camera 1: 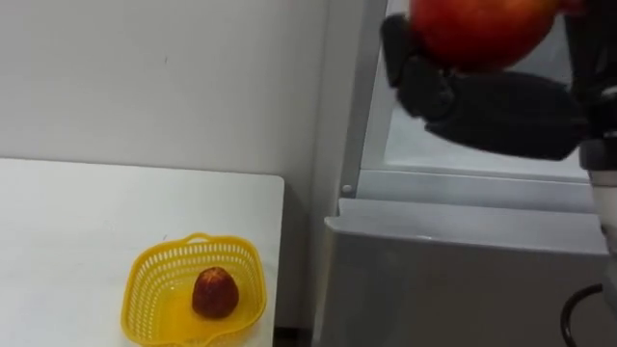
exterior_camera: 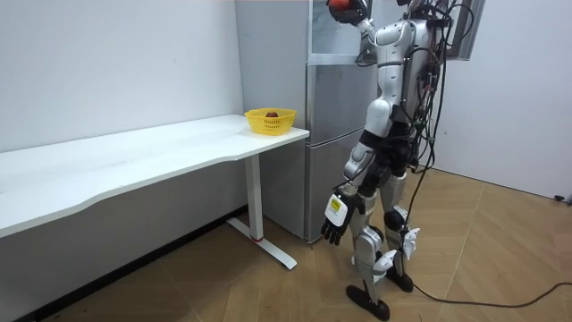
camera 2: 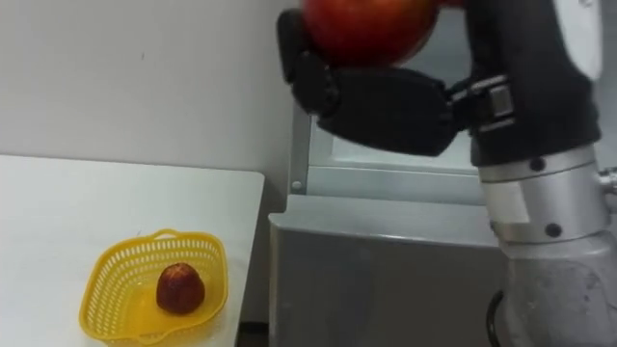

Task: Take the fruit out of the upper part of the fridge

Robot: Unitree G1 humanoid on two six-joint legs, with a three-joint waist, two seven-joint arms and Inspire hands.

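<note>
I have the right hand [camera 1: 501, 111] raised high in front of the fridge [camera 1: 463, 280], level with its upper compartment. The dark fingers are curled under and around a red fruit [camera 1: 477, 29], which they hold clear of the shelf. To the left, on the white table [camera 1: 77, 222], a yellow basket [camera 1: 198, 241] sits near the right edge with a small brownish-red fruit [camera 1: 214, 292] inside. The left hand [exterior_camera: 334, 224] hangs by the thigh. Its fingers look loose and empty, though it is small at that distance.
</note>
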